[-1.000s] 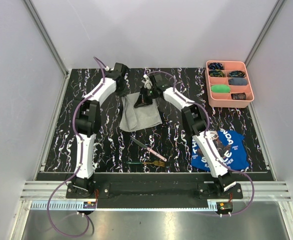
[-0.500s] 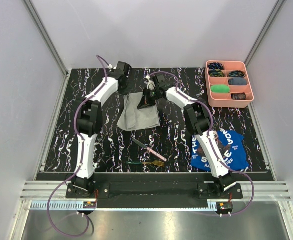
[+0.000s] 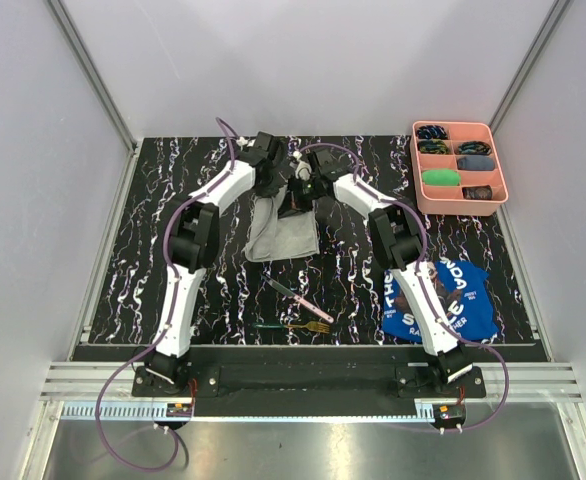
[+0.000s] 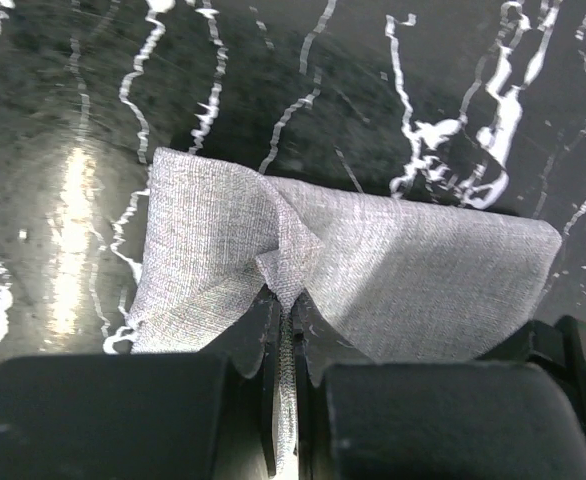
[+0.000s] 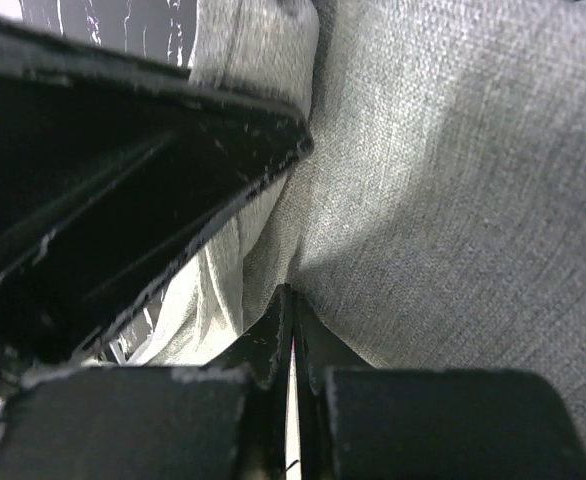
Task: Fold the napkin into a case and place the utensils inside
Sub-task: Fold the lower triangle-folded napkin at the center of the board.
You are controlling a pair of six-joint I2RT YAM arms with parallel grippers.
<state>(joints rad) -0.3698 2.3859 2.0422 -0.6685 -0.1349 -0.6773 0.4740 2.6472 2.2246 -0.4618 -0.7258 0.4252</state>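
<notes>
My left gripper (image 4: 285,310) has its jaws pressed nearly together on a peak of the napkin (image 4: 423,290). From the left wrist, the grey weave rises to a point right at the tips and falls away in a flap on either side, with the marbled table (image 4: 303,90) showing beyond. My right gripper (image 5: 291,300) is closed tight as well. Its two tips meet on the same cloth, where a crease runs straight into them (the dark slab filling the upper left of that view is my other gripper's body, very close by).

Seen from above, the left gripper (image 3: 271,178) and the right gripper (image 3: 295,195) stand just beside each other near the middle of the table's far edge, and both arms reach far forward. The napkin (image 3: 285,235) is lifted at its far end where I hold it. The rest trails toward me as a broad, roughly square sheet lying on the table (image 3: 123,260).

Nearer the front edge, well apart from the napkin, lie the two utensils. The pink-handled knife (image 3: 298,298) is set on a slant, and the green-handled fork (image 3: 291,326) sits just beyond its handle end, parallel to the front edge. A blue cloth (image 3: 443,295) with white lettering sits toward the front right corner, partly under my right arm. The pink tray (image 3: 463,207) occupies the far right corner.
</notes>
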